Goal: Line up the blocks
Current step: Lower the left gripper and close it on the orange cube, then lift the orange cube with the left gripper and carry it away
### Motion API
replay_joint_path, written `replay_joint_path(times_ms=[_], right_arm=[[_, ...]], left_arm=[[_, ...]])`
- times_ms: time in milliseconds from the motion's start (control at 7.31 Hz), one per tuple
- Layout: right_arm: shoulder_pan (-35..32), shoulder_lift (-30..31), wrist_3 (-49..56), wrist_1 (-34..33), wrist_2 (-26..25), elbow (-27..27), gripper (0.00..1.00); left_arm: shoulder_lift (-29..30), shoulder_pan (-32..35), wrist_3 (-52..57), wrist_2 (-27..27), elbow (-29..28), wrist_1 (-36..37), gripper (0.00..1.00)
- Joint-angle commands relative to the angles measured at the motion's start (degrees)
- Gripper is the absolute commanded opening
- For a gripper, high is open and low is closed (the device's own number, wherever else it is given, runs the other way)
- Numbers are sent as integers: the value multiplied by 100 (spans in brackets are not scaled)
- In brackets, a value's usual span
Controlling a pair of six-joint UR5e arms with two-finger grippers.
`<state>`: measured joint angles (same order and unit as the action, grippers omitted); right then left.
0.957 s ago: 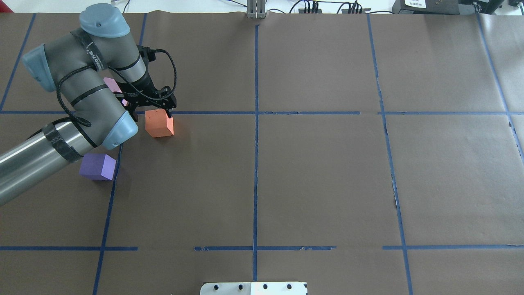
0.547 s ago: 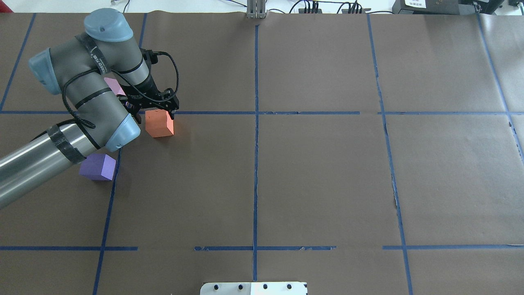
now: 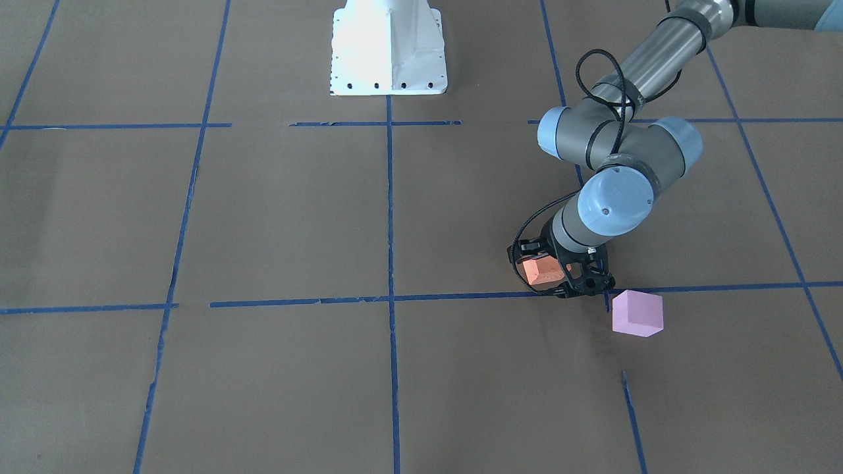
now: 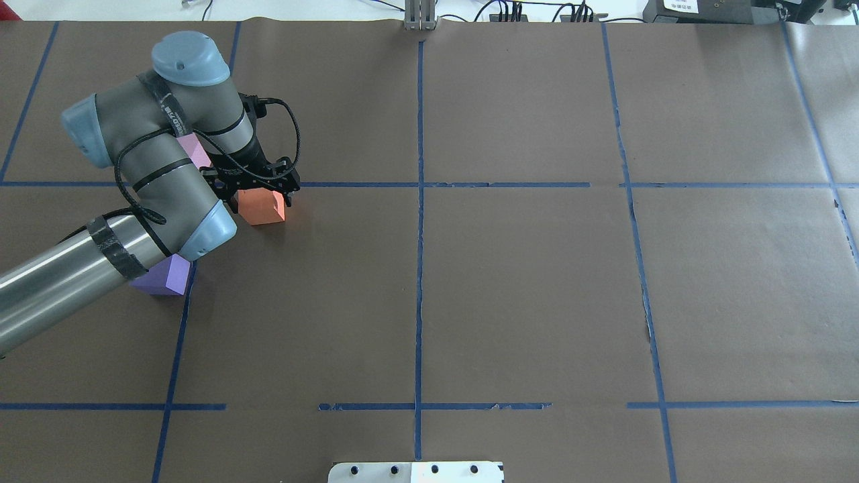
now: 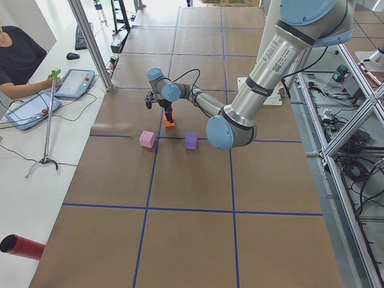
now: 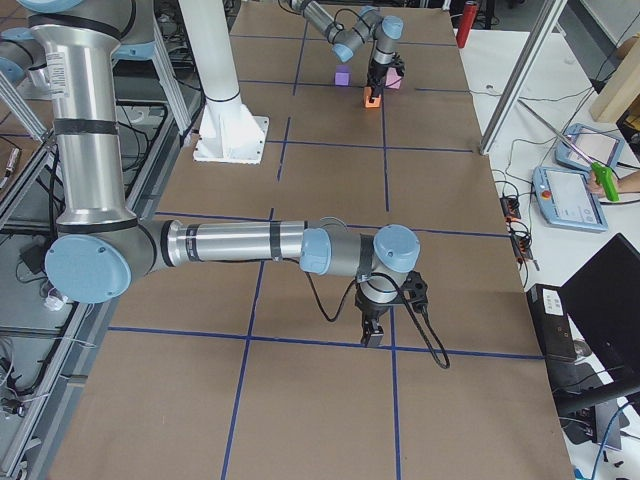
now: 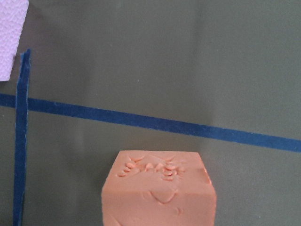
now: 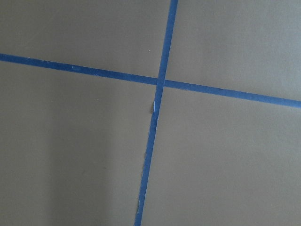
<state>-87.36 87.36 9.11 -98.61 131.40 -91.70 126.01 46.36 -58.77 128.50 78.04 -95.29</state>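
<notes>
Left hand (image 4: pixel 260 193) hangs low over the orange block (image 4: pixel 263 209), fingers apart, one on each side of the cube. As far as the overhead view shows, they are not yet pressed to it. That block sits on the desk (image 4: pixel 537 282), just on the robot's side of a blue tape line (image 4: pixel 356 184). The pink block (image 3: pixel 637 313) lies near it, across the line and further to the robot's left. The violet block (image 4: pixel 168 276) lies nearer the robot, partly hidden under the arm in the overhead view. Together they make a bent row, not a straight one.

In the wrist view the orange top face is dented and creased, so the material looks like soft foam: light, yielding and matte enough not to slip. Two opposite flat sides at about mid-height look the best hold, with the cube centred between the fingers. A gentle squeeze should do. A hard one would likely crush it further, and an off-centre one could twist it.

Right hand (image 6: pixel 374 335) hovers over a tape crossing, well apart from the blocks. Whether its fingers are apart or together I cannot tell.
</notes>
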Motion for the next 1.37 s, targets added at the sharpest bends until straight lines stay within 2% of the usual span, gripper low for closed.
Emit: replay_joint_path(times_ms=[0, 137, 274, 547, 684, 821, 957, 1094, 1231], right_arm=[[0, 0, -6, 0, 0, 3, 100], [0, 0, 3, 0, 0, 3, 100], [0, 0, 3, 0, 0, 3, 100], [0, 0, -6, 0, 0, -6, 100], [0, 0, -6, 0, 0, 3, 100], [0, 0, 3, 0, 0, 3, 100], [0, 0, 3, 0, 0, 3, 100], [0, 0, 3, 0, 0, 3, 100], [0, 0, -6, 0, 0, 3, 100]], left_arm=[[-7, -4, -3, -27, -26, -78, 99], [-15, -4, -12, -27, -35, -78, 96], [-15, -4, -21, -27, -35, -78, 80], [-7, 30, -3, -27, -35, -69, 35], [-7, 57, 14, -27, -26, -69, 22], [2, 222, 32, -36, 61, -25, 13], [-15, 337, 49, -45, 419, 297, 9], [-41, 356, 102, -45, 857, 753, 9], [-259, 356, 146, -45, 1645, 1288, 9]])
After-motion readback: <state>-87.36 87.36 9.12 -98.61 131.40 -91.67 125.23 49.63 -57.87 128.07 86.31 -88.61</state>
